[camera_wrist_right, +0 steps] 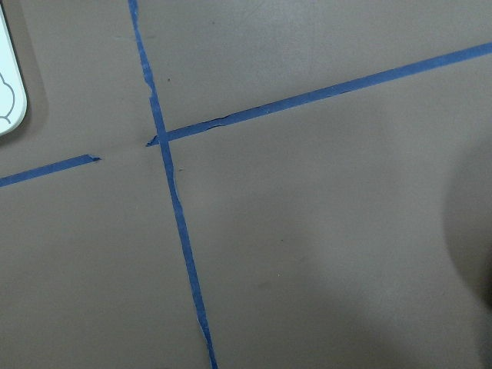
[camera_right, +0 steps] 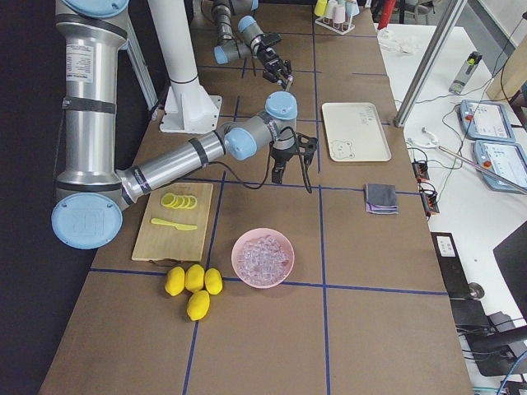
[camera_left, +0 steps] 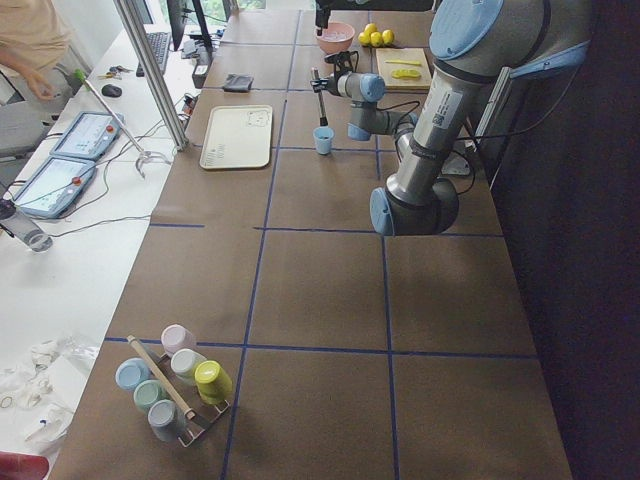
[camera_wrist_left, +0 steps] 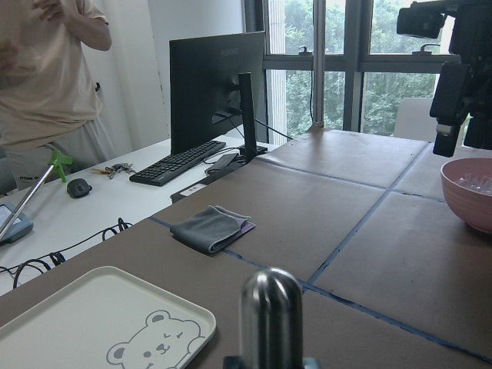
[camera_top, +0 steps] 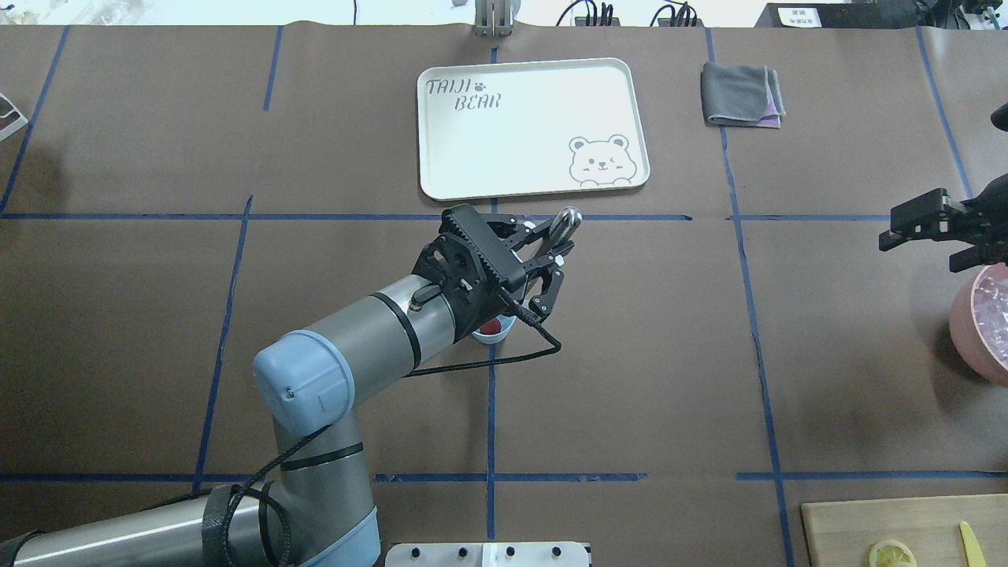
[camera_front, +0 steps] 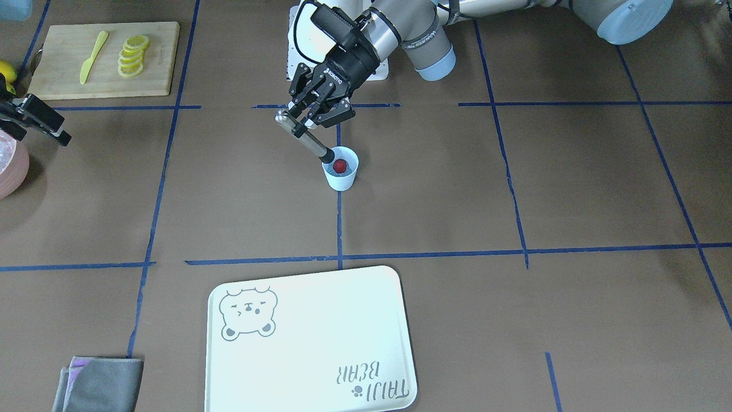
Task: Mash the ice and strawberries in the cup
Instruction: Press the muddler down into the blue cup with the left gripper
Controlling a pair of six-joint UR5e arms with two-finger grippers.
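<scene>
One strawberry (camera_front: pixel 340 166) sat in the cup (camera_front: pixel 342 178); ice (camera_right: pixel 263 257) lay in the pink bowl (camera_right: pixel 235 262). Left gripper (camera_front: pixel 302 119) pinched the tilted muddler (camera_front: pixel 314 147), tip inside the rim. Mashing appeared to be starting; the next move required firm downward pressure.

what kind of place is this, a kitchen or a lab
Most likely a robotics lab, not a kitchen: a long table gridded with blue tape, tablets beside it, and a monitor and keyboard nearby.
</scene>
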